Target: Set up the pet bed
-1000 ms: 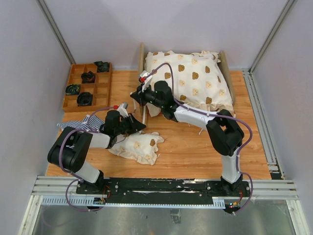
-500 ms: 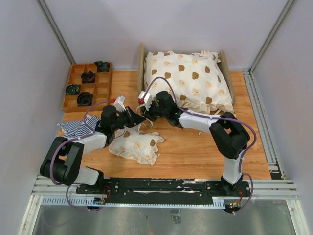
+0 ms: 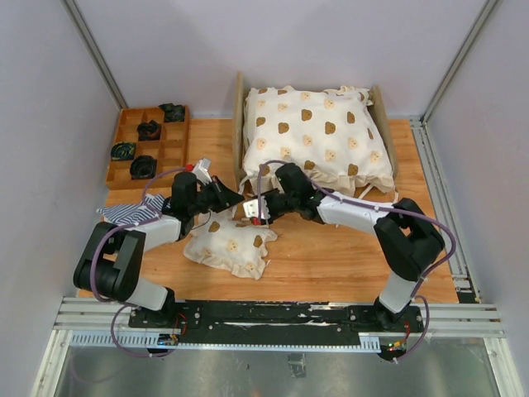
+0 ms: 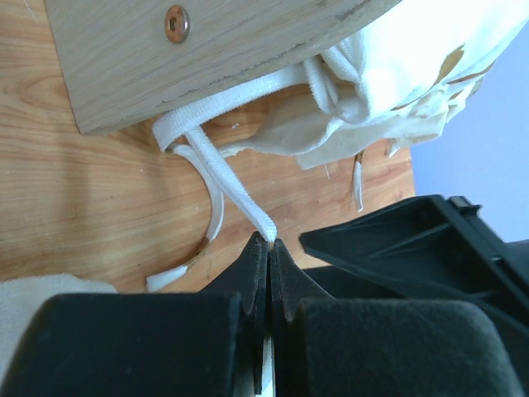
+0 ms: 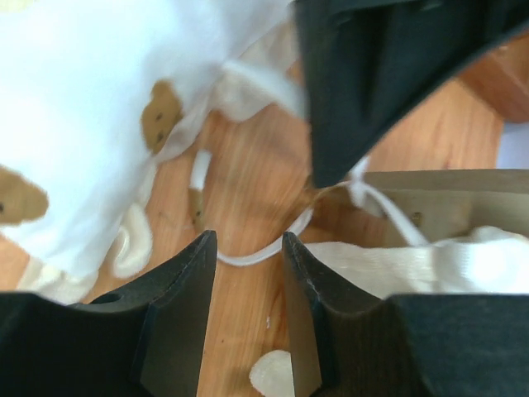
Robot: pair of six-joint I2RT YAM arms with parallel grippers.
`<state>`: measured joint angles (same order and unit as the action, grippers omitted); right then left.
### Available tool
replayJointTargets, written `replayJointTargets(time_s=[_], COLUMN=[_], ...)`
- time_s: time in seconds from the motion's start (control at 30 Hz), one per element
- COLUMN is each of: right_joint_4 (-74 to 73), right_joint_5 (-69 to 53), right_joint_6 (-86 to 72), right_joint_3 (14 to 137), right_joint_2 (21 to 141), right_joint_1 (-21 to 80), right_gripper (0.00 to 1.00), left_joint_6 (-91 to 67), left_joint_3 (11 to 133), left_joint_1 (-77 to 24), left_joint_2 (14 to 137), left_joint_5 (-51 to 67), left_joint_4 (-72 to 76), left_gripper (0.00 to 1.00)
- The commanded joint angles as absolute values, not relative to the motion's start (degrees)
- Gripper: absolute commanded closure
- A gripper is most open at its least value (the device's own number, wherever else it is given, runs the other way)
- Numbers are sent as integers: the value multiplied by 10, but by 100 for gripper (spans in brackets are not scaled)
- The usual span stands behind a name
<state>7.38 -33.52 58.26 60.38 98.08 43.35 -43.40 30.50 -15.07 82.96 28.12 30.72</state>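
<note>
The pet bed (image 3: 239, 106) stands at the back, its light wooden frame covered by a cream bear-print quilt (image 3: 314, 132). My left gripper (image 3: 234, 197) (image 4: 269, 242) is shut on a white tie strap (image 4: 235, 192) that runs from the frame's near-left corner board (image 4: 207, 50). Just to its right, my right gripper (image 3: 250, 205) (image 5: 248, 240) is open, with nothing between its fingers. A loop of white strap (image 5: 260, 252) lies on the table beyond its tips. A blue-and-white striped cloth (image 3: 132, 213) lies crumpled at the left, partly under my left arm.
A cream bear-print pillow (image 3: 231, 244) lies on the wooden table in front of both grippers. A brown compartment tray (image 3: 169, 149) with dark items sits at the back left. Grey walls enclose the table, and a metal rail (image 3: 438, 198) runs along its right side.
My right gripper has let go, opened and drawn back from the bed's corner toward the front. My left gripper has risen a little, still shut on the strap.
</note>
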Motion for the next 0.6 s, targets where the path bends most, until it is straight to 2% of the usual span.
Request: replayJointTargets(time_s=[0.0, 0.37, 0.57], right_joint_4=[-47, -268, -332], right_joint_5=[-316, -258, -244], right_joint_6=[800, 922, 943], right_joint_3=[635, 797, 849], right_joint_2=[1014, 1132, 1180], right_joint_1=[431, 430, 432], right_gripper=[62, 66, 66], left_joint_6=[-435, -424, -427], left_joint_3=[321, 343, 350], left_joint_1=[-143, -129, -128], left_joint_2=[843, 891, 902], left_joint_5=[288, 290, 295], left_joint_4=[310, 312, 317], left_gripper=[100, 100, 100])
